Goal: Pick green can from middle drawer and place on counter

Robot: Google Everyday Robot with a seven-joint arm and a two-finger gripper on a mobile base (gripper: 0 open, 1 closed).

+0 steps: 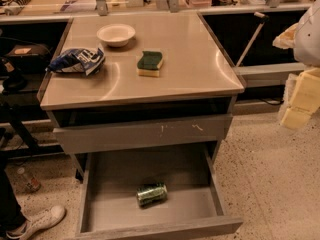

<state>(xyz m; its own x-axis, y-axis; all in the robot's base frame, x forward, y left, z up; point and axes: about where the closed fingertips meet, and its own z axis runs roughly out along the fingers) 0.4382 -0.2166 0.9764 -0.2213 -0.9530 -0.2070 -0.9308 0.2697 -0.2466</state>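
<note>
the green can [151,194] is seen lying on its side on the flat bottom of the middle drawer [85,194], which is pulled well out below the table. the can is placed toward the front of the tray, roughly midway between the two side walls and touching neither. above it, a scratched grey drawer front [142,133] is shown pushed in.

the counter [200,69] is occupied by three things: a pale bowl [116,34] near the back, a green-and-yellow sponge [150,63] near the middle, and a crumpled blue-and-white bag [76,60] at the left edge. all three are kept apart from one another.

the gripper [296,115] is taken to be the pale, blocky shape at the right edge of the view, though this is not certain, since it is cut off by the frame. it is held beside the table, out over the speckled floor [270,174], well apart from the can and the drawer. whether it is released or clenched cannot be told, and nothing is seen to be grasped in it.

a white shoe [37,221] is visible at the lower left corner.
</note>
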